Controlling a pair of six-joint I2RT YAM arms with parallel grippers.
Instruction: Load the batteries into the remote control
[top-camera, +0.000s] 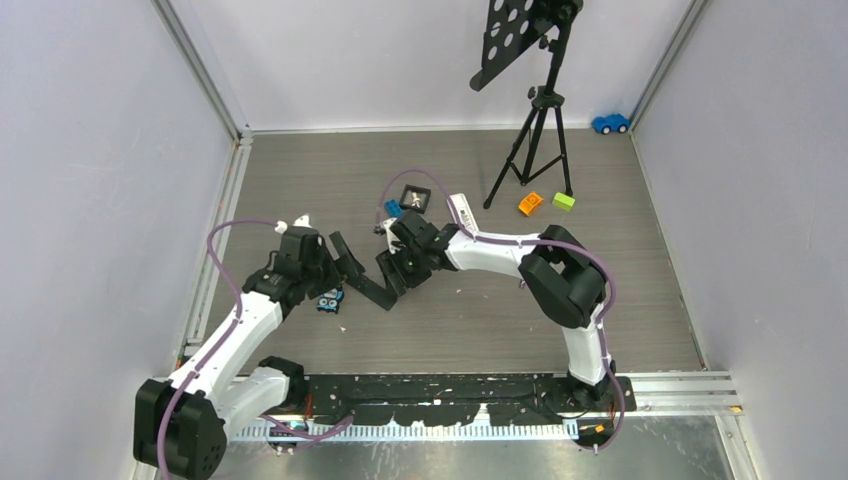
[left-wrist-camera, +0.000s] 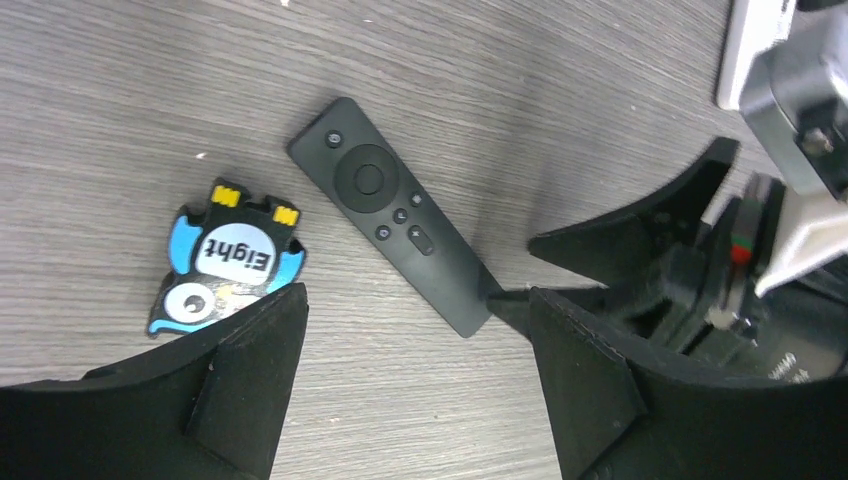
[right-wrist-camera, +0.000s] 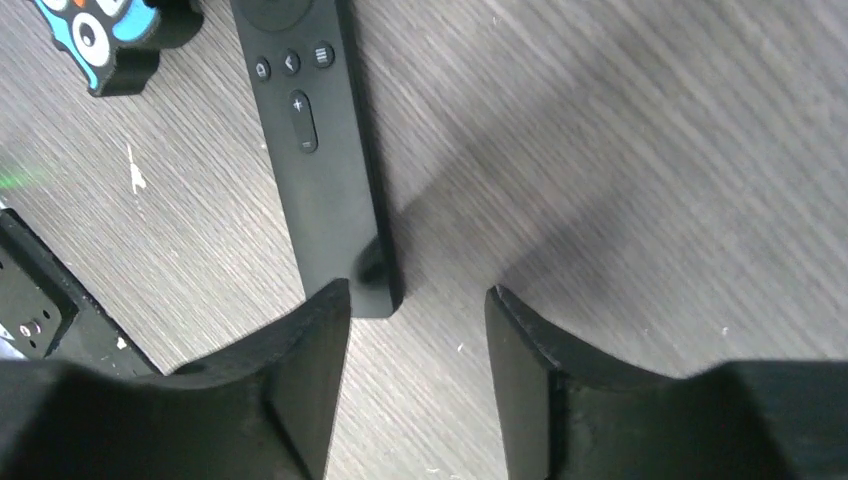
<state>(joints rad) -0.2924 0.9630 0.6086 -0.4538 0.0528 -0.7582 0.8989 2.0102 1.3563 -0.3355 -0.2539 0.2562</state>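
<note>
R gripper (right-wrist-camera: 418, 300) open at remote (right-wrist-camera: 318, 190) end; centre jaws across it before closing. L gripper (left-wrist-camera: 415, 300) open too.

Three views, one high and two close.
The top camera looks down from above the near edge of the desk (top-camera: 450, 330) and takes in all of it. Both wrist cameras face down at close range, sharing the remote control (left-wrist-camera: 390, 215) and a blue "Eight" tile (left-wrist-camera: 225, 260).
</note>
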